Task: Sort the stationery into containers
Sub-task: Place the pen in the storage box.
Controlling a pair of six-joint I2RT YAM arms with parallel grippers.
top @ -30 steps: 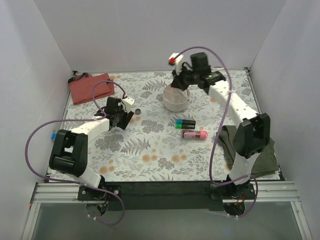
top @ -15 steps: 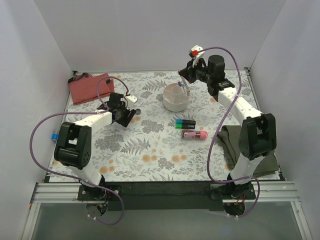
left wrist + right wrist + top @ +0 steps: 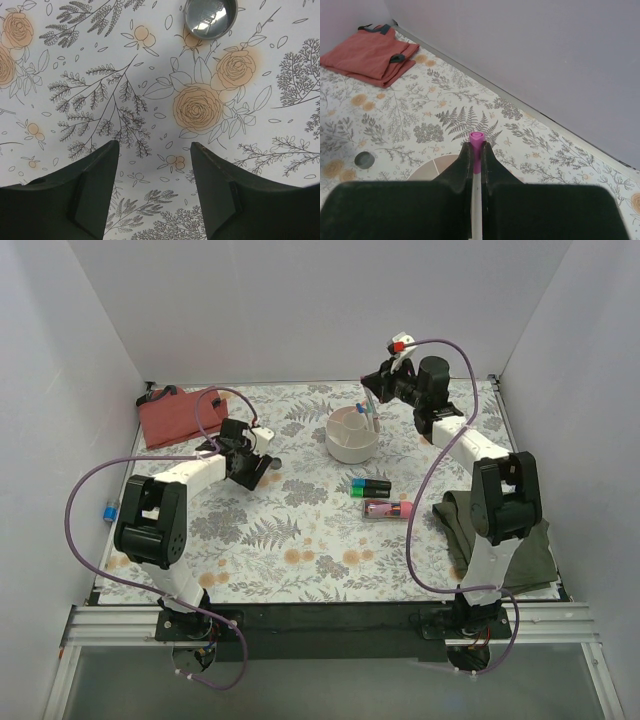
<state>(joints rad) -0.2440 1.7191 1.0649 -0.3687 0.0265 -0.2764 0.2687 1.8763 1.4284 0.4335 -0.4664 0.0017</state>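
Right gripper [image 3: 476,146] clamps a pink-capped pen [image 3: 477,136] over the tub [image 3: 350,448]; left gripper [image 3: 155,146] hangs open near a cylinder [image 3: 210,17]. Highlighter [image 3: 371,486] and pink tube [image 3: 389,509] still await sorting.

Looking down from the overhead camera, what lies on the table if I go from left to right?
Small blue-capped thing at the left edge → red pouch → dark cylinder → white tub → green cloth. The highlighter and the pink tube overlap the tub's span, so they are left out.
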